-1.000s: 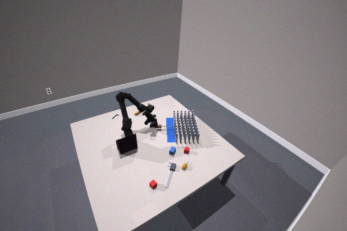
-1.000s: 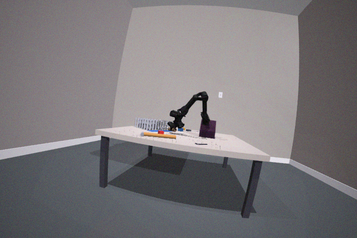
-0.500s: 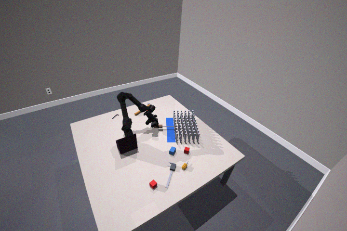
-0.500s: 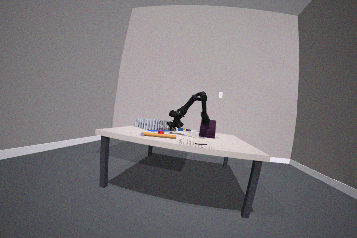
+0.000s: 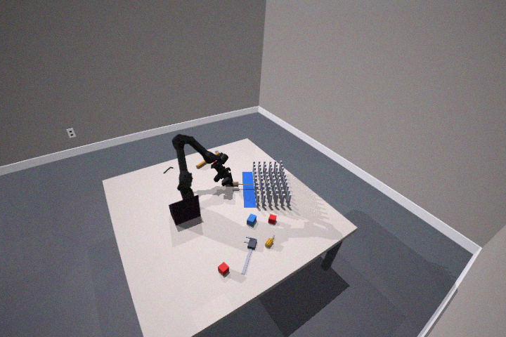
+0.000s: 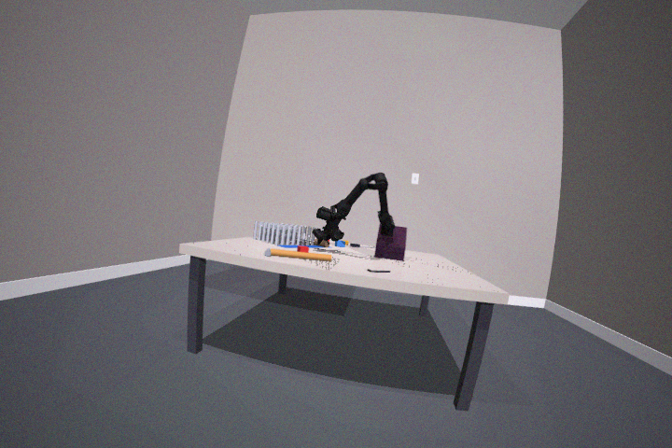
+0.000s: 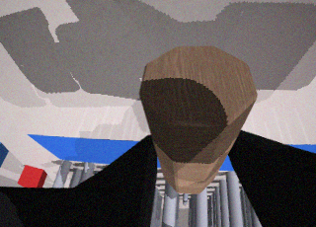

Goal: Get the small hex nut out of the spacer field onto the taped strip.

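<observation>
My gripper (image 5: 230,183) (image 6: 326,235) is shut on the wooden handle (image 5: 235,184) (image 7: 197,115) of a hook tool and holds it low over the table. The tool's thin rod (image 5: 246,184) lies across the blue taped strip (image 5: 248,197) (image 7: 79,147) and reaches into the near edge of the spacer field (image 5: 273,184) (image 6: 284,232) (image 7: 197,221). The spacers stand upright in rows. In the wrist view the handle's butt end fills the middle between my black fingers. The hex nut is hidden among the spacers; I cannot see it.
A hammer (image 5: 201,163) (image 6: 300,255) and an Allen key (image 5: 168,169) (image 6: 378,271) lie behind the arm. A blue cube (image 5: 251,220), two red cubes (image 5: 272,218) (image 5: 223,268), a yellow screwdriver (image 5: 269,241) and a grey caliper (image 5: 249,254) lie in front. The arm's dark base (image 5: 185,210) stands mid-table.
</observation>
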